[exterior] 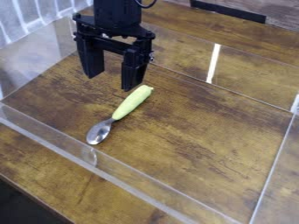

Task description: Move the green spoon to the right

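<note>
The green spoon [121, 113] lies flat on the wooden table, its yellow-green handle pointing up and right and its shiny silver bowl [100, 133] toward the lower left. My black gripper [108, 74] hangs just above and behind the handle's upper end, pointing down. Its two fingers stand wide apart and nothing is between them. The right finger's tip sits close to the handle's top end, and I cannot tell whether it touches.
A clear acrylic wall [70, 144] runs along the front left of the wooden table [211, 140], with another pane at the right edge [289, 131]. A bright light streak [214, 63] reflects on the wood behind.
</note>
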`<state>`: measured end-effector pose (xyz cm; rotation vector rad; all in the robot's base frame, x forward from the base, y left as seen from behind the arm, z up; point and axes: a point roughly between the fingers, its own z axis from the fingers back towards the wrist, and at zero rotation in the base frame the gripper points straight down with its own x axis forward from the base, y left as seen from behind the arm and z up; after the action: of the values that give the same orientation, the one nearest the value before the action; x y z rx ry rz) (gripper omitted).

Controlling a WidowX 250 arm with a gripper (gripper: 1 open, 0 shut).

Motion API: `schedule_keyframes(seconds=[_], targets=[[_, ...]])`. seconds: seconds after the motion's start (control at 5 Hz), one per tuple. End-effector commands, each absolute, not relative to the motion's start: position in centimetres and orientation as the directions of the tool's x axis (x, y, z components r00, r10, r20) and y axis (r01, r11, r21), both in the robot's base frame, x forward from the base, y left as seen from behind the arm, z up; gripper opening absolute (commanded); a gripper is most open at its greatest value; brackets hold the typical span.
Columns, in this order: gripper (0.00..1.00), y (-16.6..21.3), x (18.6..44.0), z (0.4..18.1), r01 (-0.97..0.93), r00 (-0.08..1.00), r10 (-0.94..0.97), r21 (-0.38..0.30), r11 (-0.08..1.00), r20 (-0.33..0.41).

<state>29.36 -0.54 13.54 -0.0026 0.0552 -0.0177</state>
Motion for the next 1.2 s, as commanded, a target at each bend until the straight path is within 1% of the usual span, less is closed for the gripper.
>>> schedule_keyframes(seconds=[0.0,0.2,0.4,0.6,0.8,1.0], targets=[[1.00,0.0,28.5,12.7,0.055,0.996,-0.055,-0.005,0.998,-0.072],[1.00,0.7,28.1,11.6,-0.013,0.998,0.013,-0.007,1.000,-0.069],[1.00,1.0,27.3,10.2,0.017,0.999,-0.017,-0.003,1.000,-0.036],[1.00,0.8,26.9,8.3,0.060,0.998,-0.060,0.003,0.998,0.005],[1.00,0.9,26.9,6.9,0.096,0.994,-0.096,0.006,0.995,0.056],[1.00,1.5,27.8,7.2,0.147,0.983,-0.148,0.015,0.989,0.113]])
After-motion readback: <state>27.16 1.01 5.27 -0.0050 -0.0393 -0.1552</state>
